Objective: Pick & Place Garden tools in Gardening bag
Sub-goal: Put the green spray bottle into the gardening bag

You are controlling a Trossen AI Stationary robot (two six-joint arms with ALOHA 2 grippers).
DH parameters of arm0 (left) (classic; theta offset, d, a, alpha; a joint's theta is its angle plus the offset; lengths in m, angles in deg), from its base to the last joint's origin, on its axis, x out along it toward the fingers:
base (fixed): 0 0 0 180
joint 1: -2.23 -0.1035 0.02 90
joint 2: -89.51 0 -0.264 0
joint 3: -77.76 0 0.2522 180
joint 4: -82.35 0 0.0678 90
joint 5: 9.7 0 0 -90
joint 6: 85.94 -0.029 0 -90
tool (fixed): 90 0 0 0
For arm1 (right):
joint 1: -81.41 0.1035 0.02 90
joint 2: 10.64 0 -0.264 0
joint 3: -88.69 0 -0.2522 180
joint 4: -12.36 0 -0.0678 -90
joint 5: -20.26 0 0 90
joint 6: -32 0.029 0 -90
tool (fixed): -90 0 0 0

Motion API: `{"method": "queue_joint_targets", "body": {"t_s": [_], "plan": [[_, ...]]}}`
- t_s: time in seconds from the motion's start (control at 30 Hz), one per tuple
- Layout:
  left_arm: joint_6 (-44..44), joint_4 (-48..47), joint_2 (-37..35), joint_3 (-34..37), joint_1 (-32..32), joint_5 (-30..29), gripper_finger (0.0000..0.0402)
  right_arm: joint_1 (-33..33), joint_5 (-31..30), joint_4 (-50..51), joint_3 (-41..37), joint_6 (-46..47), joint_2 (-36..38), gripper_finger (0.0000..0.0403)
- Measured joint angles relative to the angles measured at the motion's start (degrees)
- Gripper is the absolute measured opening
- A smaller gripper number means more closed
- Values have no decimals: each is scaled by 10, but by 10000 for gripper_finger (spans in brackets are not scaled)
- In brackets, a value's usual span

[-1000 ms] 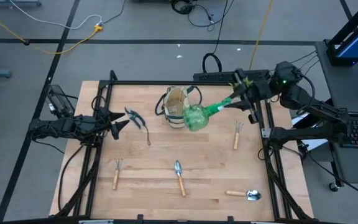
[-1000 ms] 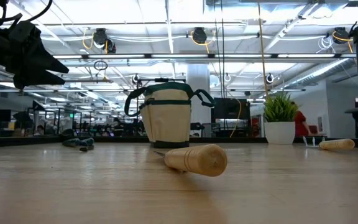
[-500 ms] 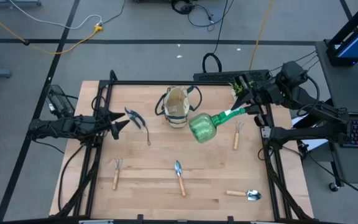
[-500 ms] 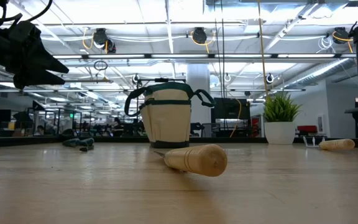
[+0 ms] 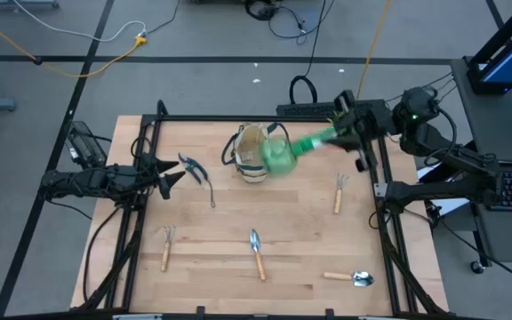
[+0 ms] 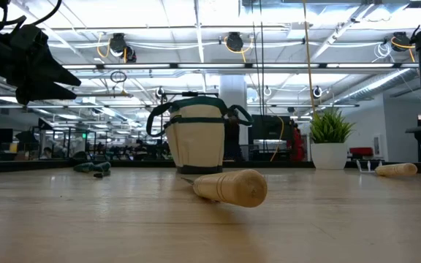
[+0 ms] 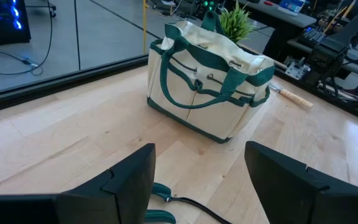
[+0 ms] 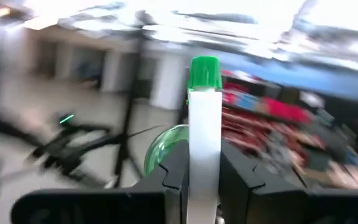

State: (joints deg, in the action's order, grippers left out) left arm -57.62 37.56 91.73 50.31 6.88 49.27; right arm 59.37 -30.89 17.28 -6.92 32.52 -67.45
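Note:
My right gripper (image 5: 340, 135) is shut on the green spray bottle (image 5: 280, 156), whose round body hangs in the air at the right edge of the beige, green-trimmed gardening bag (image 5: 253, 151). The bag stands upright at the table's far middle. My left gripper (image 5: 169, 174) is open and empty above the table's left side, just left of the pruning shears (image 5: 198, 175). The bag also shows in the left wrist view (image 7: 207, 81). Two fork rakes (image 5: 166, 247) (image 5: 339, 191) and two trowels (image 5: 256, 252) (image 5: 352, 278) lie flat on the table. My right gripper pinches the bottle's white spray head (image 8: 204, 143) between its two fingers (image 8: 174, 177), just below the green nozzle cap (image 8: 204, 71). The fingers come from the table's right side. The bottle is lifted clear, its green body (image 5: 278, 158) pointing toward the bag.
A small potted plant (image 6: 330, 139) stands at the far right corner. A wooden tool handle (image 6: 232, 187) lies close to the low camera. A black frame rail (image 5: 238, 118) runs along the table's far edge.
My right gripper has swung the spray bottle first toward the table's right and near side, then back toward the far edge and left. The bottle's body has moved from right of the bag to the bag's right edge. The left arm has kept still.

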Motion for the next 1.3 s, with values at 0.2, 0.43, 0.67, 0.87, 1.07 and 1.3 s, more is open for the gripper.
{"method": "queue_joint_targets", "body": {"t_s": [0.2, 0.43, 0.67, 0.87, 1.07, 1.3], "plan": [[0, 0, 0, 0, 0, 0, 253, 0, -164, 5, 0, 125, -14, 44], [0, 0, 0, 0, 0, 0, 253, 0, -242, -46, 0, 214, -20, 44], [0, 0, 0, 0, 0, 0, 253, 0, -311, -78, 0, 289, -20, 44], [0, 0, 0, 0, 0, 0, 253, 0, -346, -69, 0, 305, -20, 44], [0, 0, 0, 0, 0, 0, 253, 0, -350, -56, 0, 313, -20, 44], [0, 0, 0, 0, 0, 0, 253, 0, -497, 116, 0, 326, -21, 44]]}}
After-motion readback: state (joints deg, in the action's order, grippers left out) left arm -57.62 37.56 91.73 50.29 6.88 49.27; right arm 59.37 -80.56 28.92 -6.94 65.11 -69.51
